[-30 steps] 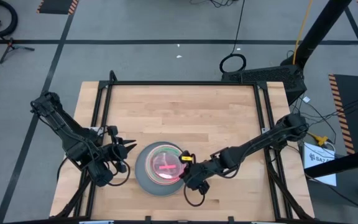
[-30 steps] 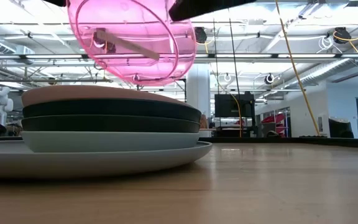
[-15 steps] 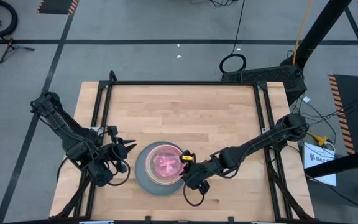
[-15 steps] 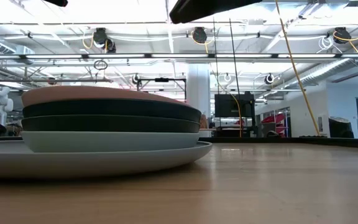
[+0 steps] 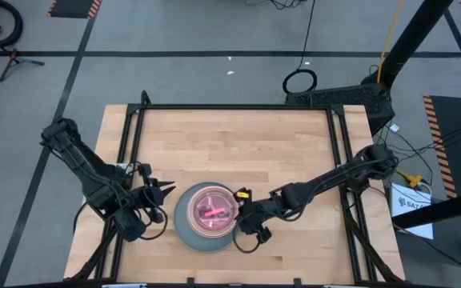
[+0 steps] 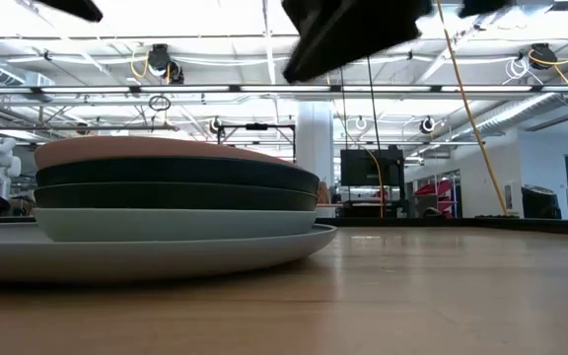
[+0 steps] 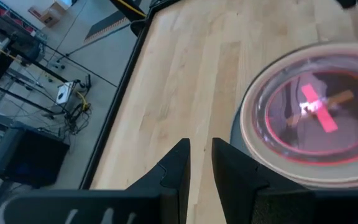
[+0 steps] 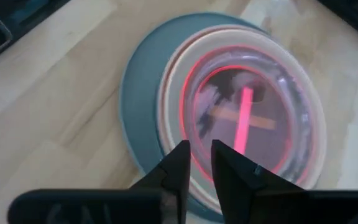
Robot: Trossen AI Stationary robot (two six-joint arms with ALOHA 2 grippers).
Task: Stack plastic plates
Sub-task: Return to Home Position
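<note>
Pink-red dish (image 5: 210, 211) tops salmon, black, grey plates (image 6: 166, 251).

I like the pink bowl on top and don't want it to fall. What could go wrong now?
The pink-red dish sits on top of the plate stack, with the right gripper close beside its rim, jaws slightly apart. Pulling back carelessly, it might clip the rim and slide the dish off-centre. The left gripper waits near the large grey plate; a sudden move there could bump the stack.
</note>
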